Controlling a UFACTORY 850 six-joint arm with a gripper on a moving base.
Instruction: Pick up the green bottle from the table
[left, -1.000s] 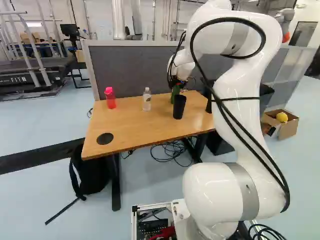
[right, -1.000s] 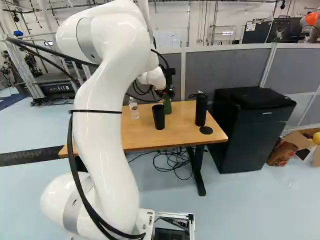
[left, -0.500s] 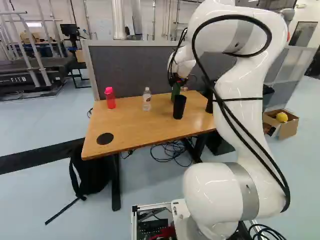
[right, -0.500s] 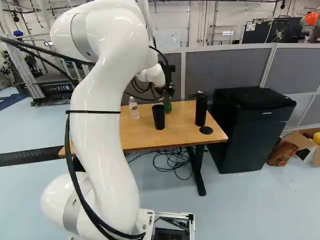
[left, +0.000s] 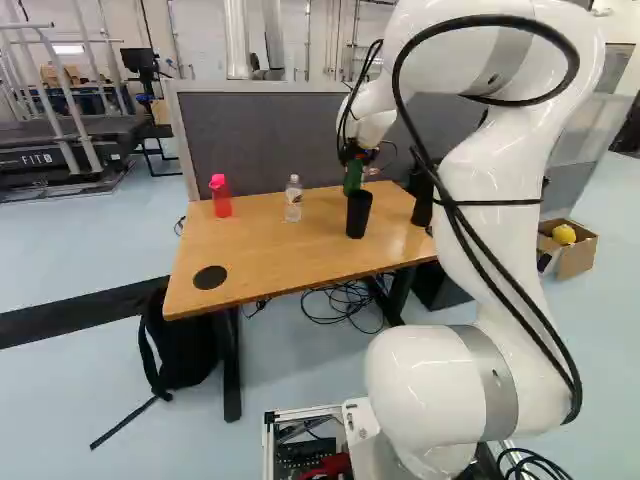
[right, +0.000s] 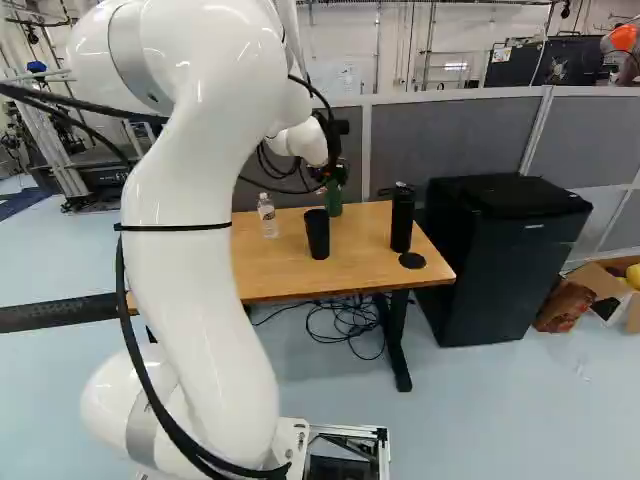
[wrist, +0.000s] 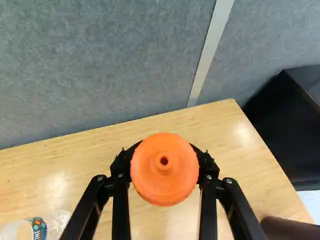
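Note:
Above the far part of the wooden table (left: 260, 265), my gripper (left: 359, 159) is shut on the green bottle (left: 353, 181). The bottle hangs upright, its base a little off the tabletop, behind the black cup (left: 359, 216). Seen in the right base view, the green bottle (right: 334, 204) is under the gripper and partly behind that cup. In the wrist view the gripper (wrist: 164, 169) has a finger on each side of the round orange top (wrist: 164, 192), which hides the bottle's body.
A clear bottle (left: 293, 200) and a red bottle (left: 221, 198) stand on the table, with a tall black bottle (right: 402, 220) on its other side. Behind rises a grey divider (right: 440, 135). A black cabinet (right: 500, 270) stands beside the table. Another robot (right: 626, 42) shows beyond the divider.
The green bottle has risen off the tabletop with my gripper. My arm's upper part has drawn back toward the base. The base and the other things on the table stay where they were.

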